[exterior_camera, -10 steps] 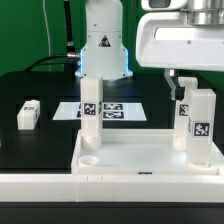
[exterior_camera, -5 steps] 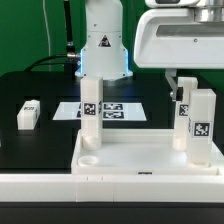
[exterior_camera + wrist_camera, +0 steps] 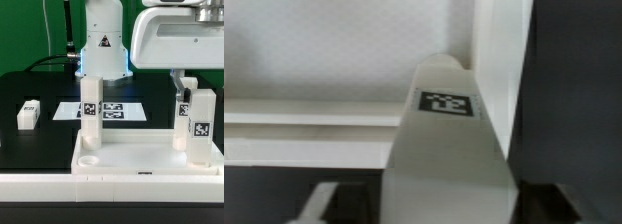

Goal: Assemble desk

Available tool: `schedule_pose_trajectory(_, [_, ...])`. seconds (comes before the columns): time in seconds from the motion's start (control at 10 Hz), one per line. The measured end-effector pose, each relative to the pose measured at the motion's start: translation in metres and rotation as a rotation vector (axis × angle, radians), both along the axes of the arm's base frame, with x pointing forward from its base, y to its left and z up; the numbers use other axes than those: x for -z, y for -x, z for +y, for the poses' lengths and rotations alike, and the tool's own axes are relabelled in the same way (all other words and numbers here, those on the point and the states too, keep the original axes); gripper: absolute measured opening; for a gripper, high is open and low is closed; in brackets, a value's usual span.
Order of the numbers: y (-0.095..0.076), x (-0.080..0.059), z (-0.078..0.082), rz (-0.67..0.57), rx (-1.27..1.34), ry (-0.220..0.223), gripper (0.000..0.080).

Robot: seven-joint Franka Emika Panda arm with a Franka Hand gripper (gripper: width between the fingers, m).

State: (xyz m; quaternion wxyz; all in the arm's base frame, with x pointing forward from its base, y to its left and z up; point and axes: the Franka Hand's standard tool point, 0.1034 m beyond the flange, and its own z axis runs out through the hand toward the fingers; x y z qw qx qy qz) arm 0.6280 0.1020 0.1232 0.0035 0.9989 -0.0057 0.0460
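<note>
The white desk top point(image 3: 140, 152) lies flat near the front. Two tagged legs stand upright in its far corner sockets, one on the exterior view's left point(image 3: 91, 110) and one on its right point(image 3: 197, 125). A further leg point(image 3: 28, 114) lies loose on the black table at the left. My gripper point(image 3: 196, 90) hangs over the top of a third standing leg, in the near right corner, one finger point(image 3: 181, 85) showing beside it. In the wrist view that leg point(image 3: 446, 140) fills the space between the dark fingers of the gripper point(image 3: 446, 205), which are not yet against both of its sides.
The marker board point(image 3: 118, 110) lies behind the desk top. The robot's white base point(image 3: 103, 50) stands at the back. A long white wall point(image 3: 100, 196) runs along the front edge.
The hand has shifted slightly toward the exterior view's left and its fingers have drawn in around the near right leg. The legs and desk top have not moved.
</note>
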Motion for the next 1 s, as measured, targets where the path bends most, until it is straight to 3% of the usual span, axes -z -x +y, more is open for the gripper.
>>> schedule_pose_trajectory(0.4, [-0.0003,-0.0002,-0.0002,-0.001,0.043,-0.004,0.0289])
schedule_pose_trajectory(1.0, [0.0008,0.0011,-0.0036,-0.001,0.631,-0.079,0.029])
